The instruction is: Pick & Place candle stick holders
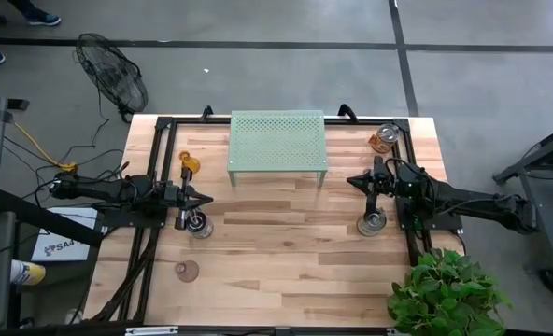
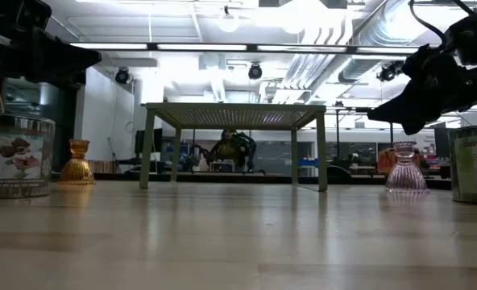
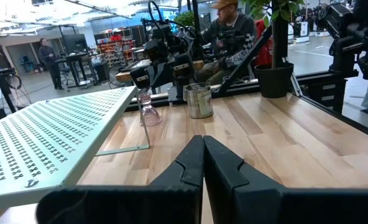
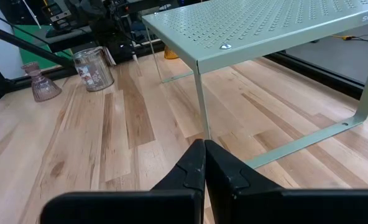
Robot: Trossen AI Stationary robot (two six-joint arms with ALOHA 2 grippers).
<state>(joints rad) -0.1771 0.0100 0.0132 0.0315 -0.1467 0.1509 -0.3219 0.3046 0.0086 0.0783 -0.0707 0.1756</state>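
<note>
Hovering with jaws pressed together, left gripper (image 1: 205,199) and right gripper (image 1: 354,181) flank the stand (image 1: 277,142).

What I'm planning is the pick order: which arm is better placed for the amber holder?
Left, probably. The amber holder stands on the table's left side, close to the left gripper. The right gripper is across the table, on the far side of the stand. Both grippers are shut and empty.
</note>
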